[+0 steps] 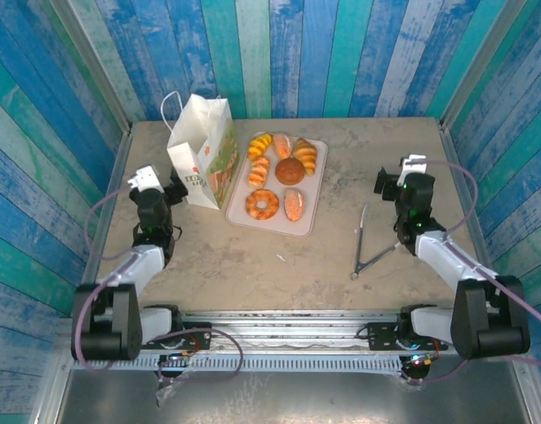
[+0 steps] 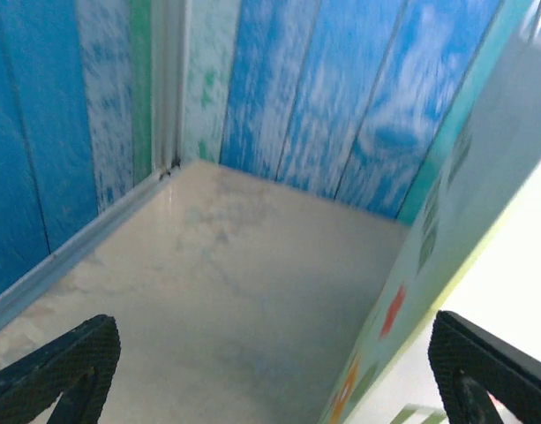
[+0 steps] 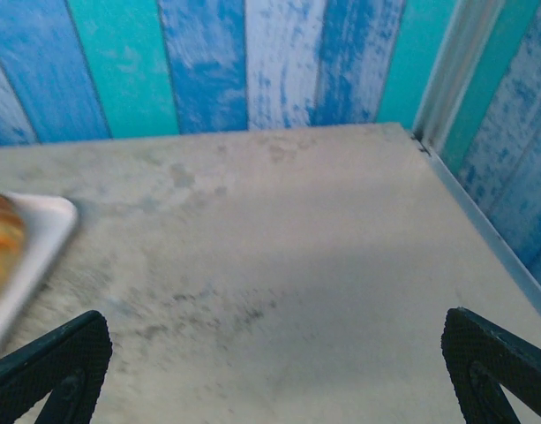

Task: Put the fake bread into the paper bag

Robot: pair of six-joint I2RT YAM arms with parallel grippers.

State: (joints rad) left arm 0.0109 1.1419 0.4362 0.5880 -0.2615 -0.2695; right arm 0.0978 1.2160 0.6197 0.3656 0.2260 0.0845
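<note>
Left tool point(image 2: 270, 346), right tool point(image 3: 274, 343): agape, empty

- Table point(image 1: 252, 256): beige, mottled top.
- Paper bag point(image 1: 204, 155): upright, back left.
- Pale tray point(image 1: 312, 201): just beside the bag (right of it).
- Metal tongs point(image 1: 367, 247): lying right, apart from tray.

A pale rectangular tray point(image 1: 311, 190) lies on the mottled beige tabletop point(image 1: 252, 274), slightly skewed. Thin metal tongs point(image 1: 360, 238) lie well to the right of the tray with their arms spread in a narrow V. A tiny white speck point(image 1: 280, 258) sits just in front of the tray. Blue and teal plank walls point(image 1: 341, 53) rise behind the tray and on both sides.
</note>
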